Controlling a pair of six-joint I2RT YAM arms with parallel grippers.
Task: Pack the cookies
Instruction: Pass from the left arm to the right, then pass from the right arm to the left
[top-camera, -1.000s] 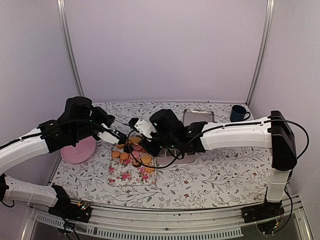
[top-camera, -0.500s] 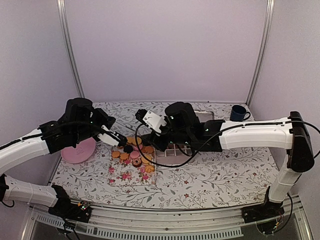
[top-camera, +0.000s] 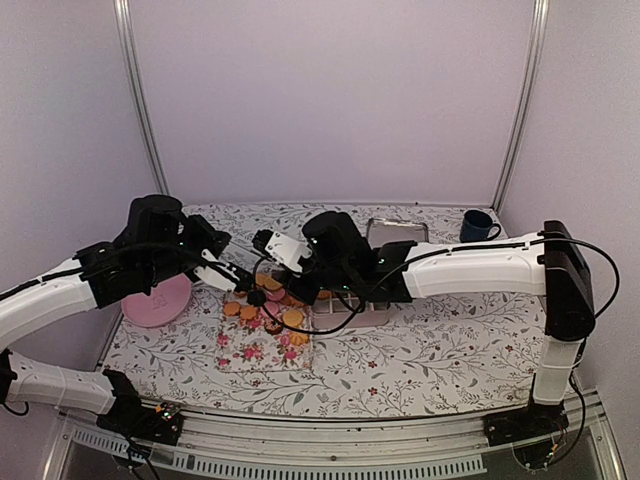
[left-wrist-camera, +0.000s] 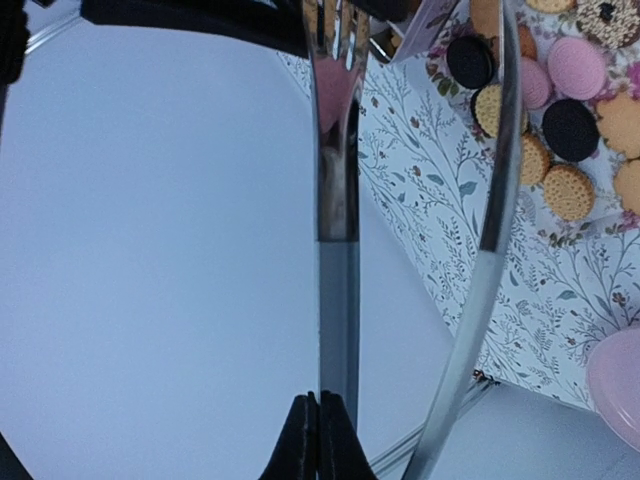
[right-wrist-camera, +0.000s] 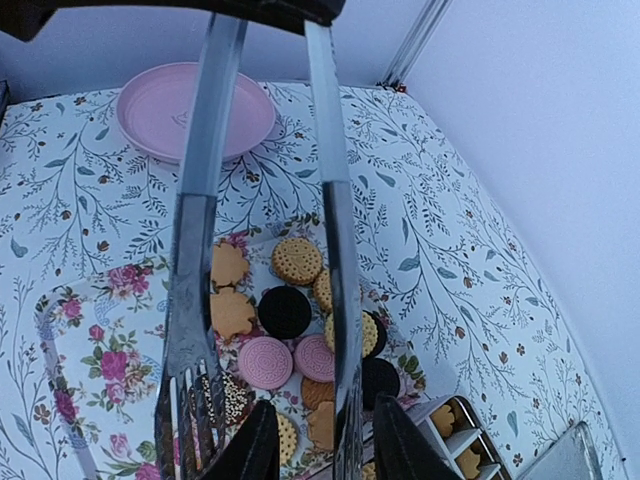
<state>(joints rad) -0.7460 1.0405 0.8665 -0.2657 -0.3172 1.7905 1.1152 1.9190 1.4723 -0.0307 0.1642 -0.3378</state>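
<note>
The cookies (top-camera: 268, 312) are small round biscuits, orange-tan, black and pink, heaped on a floral tray (top-camera: 250, 350). My right gripper (top-camera: 298, 288) hangs over the heap, partly open around metal tongs (right-wrist-camera: 335, 230). The tongs' two arms stand apart and straddle the cookies (right-wrist-camera: 285, 312) from above, with nothing between them. My left gripper (top-camera: 222, 268) sits left of the heap, shut on the handle end of the same tongs (left-wrist-camera: 338, 200). Their fork-like tip reaches toward the cookies (left-wrist-camera: 570, 130). The left fingertips (left-wrist-camera: 300, 445) are pressed together.
A divided metal tin (top-camera: 350, 312) with several cookies in its compartments (right-wrist-camera: 450, 425) stands right of the tray. Its lid (top-camera: 395, 232) lies behind. A pink plate (top-camera: 160, 300) is at the left, a blue mug (top-camera: 478, 226) at the back right.
The right arm swung right and up toward the tin half a second ago, then came back left over the cookie heap. The left arm has hardly moved.
</note>
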